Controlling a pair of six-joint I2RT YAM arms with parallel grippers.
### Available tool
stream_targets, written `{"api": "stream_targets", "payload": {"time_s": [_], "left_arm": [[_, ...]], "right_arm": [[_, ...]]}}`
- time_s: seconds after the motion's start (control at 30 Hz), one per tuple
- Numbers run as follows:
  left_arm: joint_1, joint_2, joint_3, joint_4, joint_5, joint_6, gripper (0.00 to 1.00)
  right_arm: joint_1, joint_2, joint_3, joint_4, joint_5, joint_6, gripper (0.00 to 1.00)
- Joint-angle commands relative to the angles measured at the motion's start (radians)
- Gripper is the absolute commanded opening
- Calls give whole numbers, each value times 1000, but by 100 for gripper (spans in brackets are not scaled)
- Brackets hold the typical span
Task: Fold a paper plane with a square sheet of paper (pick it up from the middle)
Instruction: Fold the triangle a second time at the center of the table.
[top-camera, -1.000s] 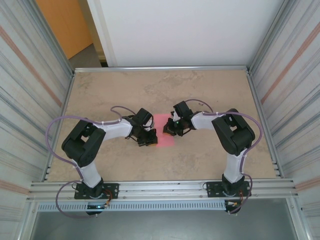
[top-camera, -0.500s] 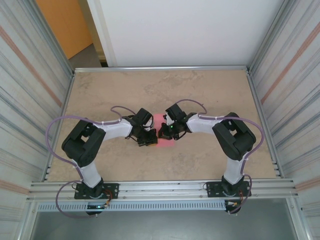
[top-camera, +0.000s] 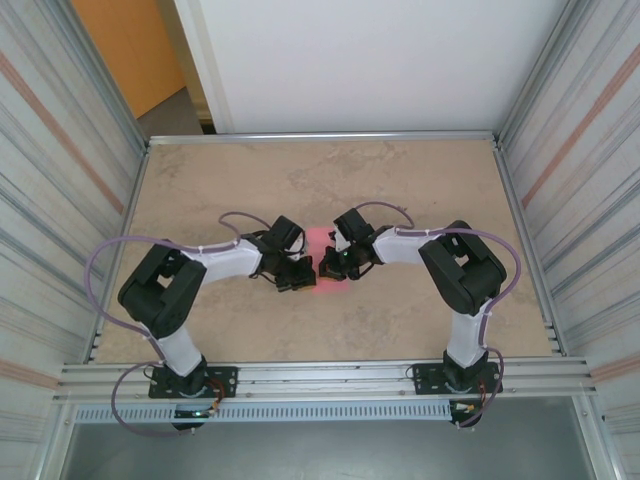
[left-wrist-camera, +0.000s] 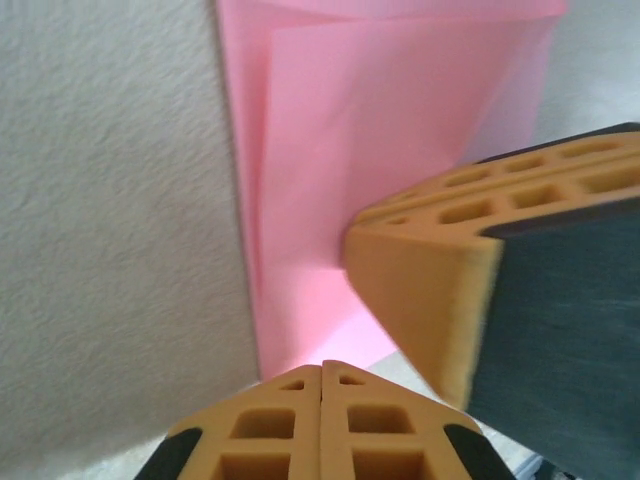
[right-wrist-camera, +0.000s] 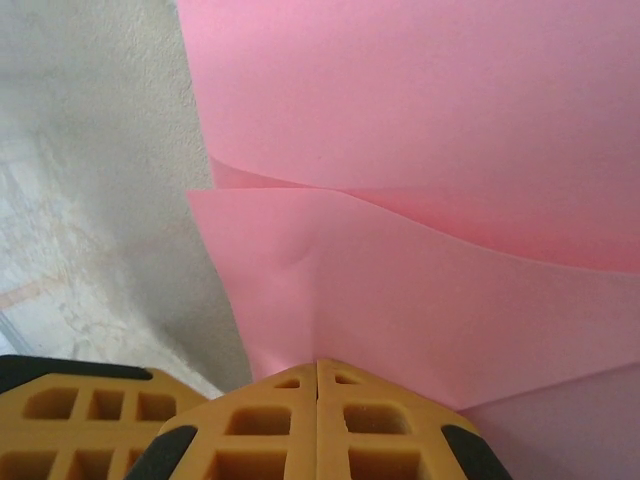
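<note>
paper: pink square sheet of paper (left-wrist-camera: 370, 130), partly folded with layers overlapping, lies mid-counter (top-camera: 400, 190) between both hands | left hand (left-wrist-camera: 322, 378): tips pressed together, sheet's near edge right at them | right hand (right-wrist-camera: 318, 378): tips pressed together, a lifted fold meets them, pinched or not unclear | hands close together over the sheet

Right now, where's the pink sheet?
Top view: the pink sheet lies flat near the middle of the table, between the left gripper and the right gripper, both shut with their tips at the paper.
</note>
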Motion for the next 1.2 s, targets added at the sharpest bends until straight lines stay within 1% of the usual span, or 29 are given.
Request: {"api": "stream_targets", "payload": {"time_s": [0.0, 0.3, 0.53, 0.6, 0.67, 0.8, 1.0, 1.17], "left_arm": [[2, -37, -17, 70, 20, -30, 2], [2, 43, -38, 42, -6, -58, 0], [2, 76, -46, -49, -40, -72, 0], [2, 74, -54, -75, -53, -75, 0], [8, 77, -64, -95, -43, -83, 0], [19, 82, -104, -68, -29, -110, 0], [22, 74, -104, -69, -20, -104, 0], [21, 28, -19, -61, 25, -46, 1]], "right_arm": [[-10, 45, -36, -34, 56, 17, 0], [-14, 46, -38, -19, 43, 22, 0], [-31, 49, -39, -13, 46, 3, 0], [-49, 46, -37, -13, 49, -13, 0], [-83, 37, -39, -6, 52, -25, 0], [-159, 31, -29, 29, 35, -47, 1], [-261, 53, 28, -6, 65, -95, 1], [-277, -10, 63, -69, 75, -112, 3]]}}
